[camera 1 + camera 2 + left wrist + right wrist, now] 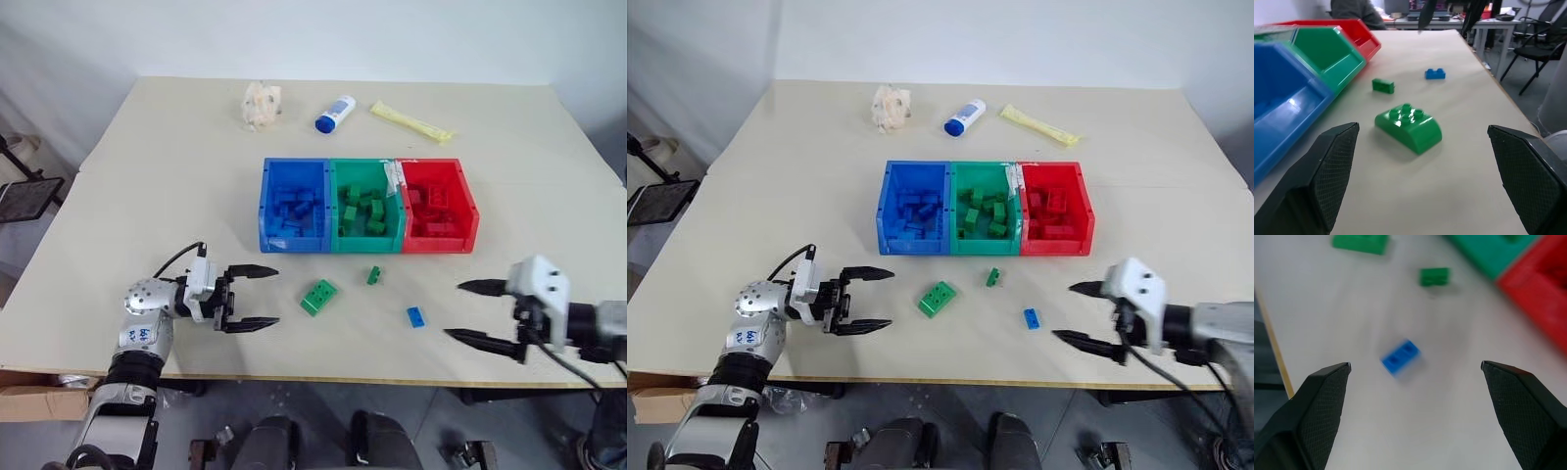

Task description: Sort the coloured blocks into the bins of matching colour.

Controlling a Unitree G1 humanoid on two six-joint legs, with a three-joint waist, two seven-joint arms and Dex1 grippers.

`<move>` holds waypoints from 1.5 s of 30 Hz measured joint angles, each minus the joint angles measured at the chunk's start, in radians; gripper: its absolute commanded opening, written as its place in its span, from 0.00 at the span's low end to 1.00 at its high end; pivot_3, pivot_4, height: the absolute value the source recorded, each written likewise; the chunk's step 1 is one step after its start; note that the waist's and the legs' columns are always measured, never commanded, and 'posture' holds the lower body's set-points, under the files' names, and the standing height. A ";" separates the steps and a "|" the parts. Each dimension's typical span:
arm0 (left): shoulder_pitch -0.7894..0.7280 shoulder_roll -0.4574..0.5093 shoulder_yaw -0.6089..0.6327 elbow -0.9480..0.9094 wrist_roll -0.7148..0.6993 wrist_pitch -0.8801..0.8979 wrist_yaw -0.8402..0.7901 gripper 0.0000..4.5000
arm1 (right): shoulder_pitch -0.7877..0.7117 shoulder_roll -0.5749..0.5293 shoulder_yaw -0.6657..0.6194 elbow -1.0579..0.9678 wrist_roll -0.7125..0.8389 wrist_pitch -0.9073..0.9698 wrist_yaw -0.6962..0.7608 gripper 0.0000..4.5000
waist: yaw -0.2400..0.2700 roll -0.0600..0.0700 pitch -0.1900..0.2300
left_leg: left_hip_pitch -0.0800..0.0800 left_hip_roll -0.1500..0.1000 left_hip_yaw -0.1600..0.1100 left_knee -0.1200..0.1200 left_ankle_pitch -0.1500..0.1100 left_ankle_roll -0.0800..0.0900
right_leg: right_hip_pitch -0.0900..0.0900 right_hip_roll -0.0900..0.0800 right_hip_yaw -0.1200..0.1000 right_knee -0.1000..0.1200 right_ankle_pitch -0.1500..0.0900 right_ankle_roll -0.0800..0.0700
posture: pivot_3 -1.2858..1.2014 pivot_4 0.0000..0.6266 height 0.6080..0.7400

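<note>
Item: blue block (1400,356), small, hard, light, likely slick plastic; lies on table (147,196) just ahead of right gripper (472,311), jaws spread, empty; best pinched across flat sides. Large green block (1409,127) ahead of left gripper (257,297), also spread, empty

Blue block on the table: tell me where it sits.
The blue block lies loose on the table in front of the red bin, right of the small green block, between it and the right end effector.
</note>
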 measured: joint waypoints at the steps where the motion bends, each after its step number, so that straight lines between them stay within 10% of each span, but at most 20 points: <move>1: 0.003 0.000 0.000 -0.010 0.000 0.004 0.000 1.00 | -0.014 0.010 0.032 0.002 -0.010 0.000 -0.011 0.99 | -0.001 0.000 0.000 | 0.000 0.000 0.000 0.000 0.000 0.000 | 0.000 0.000 0.000 0.000 0.000 0.000 | 0.52 0.24 1.00; 8: 0.044 0.001 -0.001 -0.069 -0.007 0.029 0.000 1.00 | -0.107 0.093 0.199 0.102 -0.102 -0.044 -0.083 0.99 | -0.001 0.000 0.000 | 0.000 0.000 0.000 0.000 0.000 0.000 | 0.000 0.001 -0.001 0.000 0.000 0.000 | 0.52 0.24 1.00; 19: 0.057 0.009 0.001 -0.100 -0.010 0.039 0.001 1.00 | -0.121 0.103 0.234 0.157 -0.138 -0.097 -0.094 0.31 | -0.002 0.000 0.000 | 0.000 -0.001 -0.001 0.000 0.000 0.000 | 0.001 0.002 -0.001 0.000 0.000 0.000 | 0.52 0.24 1.00; 31: 0.061 0.009 0.001 -0.101 -0.010 0.039 0.001 1.00 | -0.143 0.103 0.236 0.157 -0.133 -0.099 -0.105 0.31 | -0.002 0.000 0.000 | 0.000 -0.001 -0.001 0.000 0.000 0.000 | 0.001 0.002 -0.001 0.000 0.000 0.000 | 0.52 0.24 1.00; 45: 0.056 -0.020 -0.003 -0.098 -0.009 0.036 0.001 1.00 | -0.596 0.263 0.333 0.194 -0.116 -0.055 -0.155 0.31 | -0.002 0.000 0.000 | -0.001 -0.001 -0.001 0.000 0.000 0.000 | -0.001 0.002 -0.002 0.001 0.000 0.000 | 0.52 0.24 1.00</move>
